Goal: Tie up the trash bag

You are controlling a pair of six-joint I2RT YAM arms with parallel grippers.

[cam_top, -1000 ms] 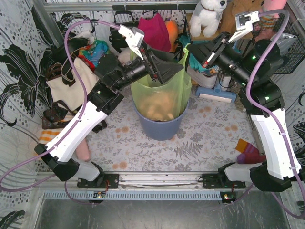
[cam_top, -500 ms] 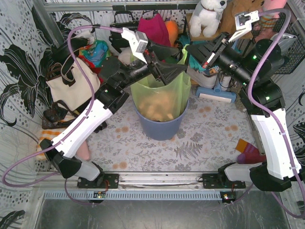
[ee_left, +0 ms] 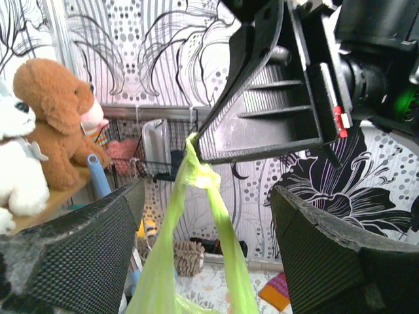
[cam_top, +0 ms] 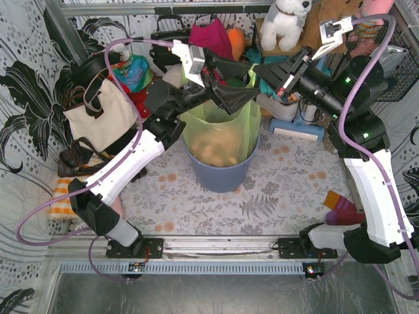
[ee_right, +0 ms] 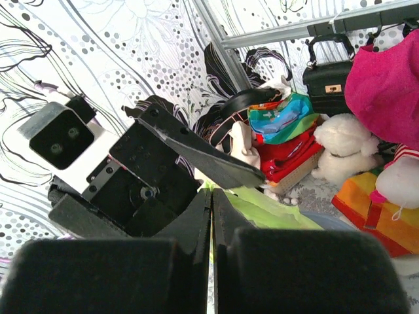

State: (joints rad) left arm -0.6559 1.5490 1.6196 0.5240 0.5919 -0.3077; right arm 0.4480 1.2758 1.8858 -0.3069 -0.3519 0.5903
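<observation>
Left wrist view shows the left gripper (ee_left: 206, 190) spread wide and empty, facing a twisted strip of the bag (ee_left: 214, 210) that the tightly closed right gripper (ee_right: 211, 196) pinches up from the bin (cam_top: 219, 175), where a hard tug could rip it or slip it free.

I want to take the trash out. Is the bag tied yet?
Not yet. Done: the right gripper is shut on a strip of the trash bag, held up above the bin. In hand: the left gripper is open beside that strip. Left: no knot shows, so the tying remains.
</observation>
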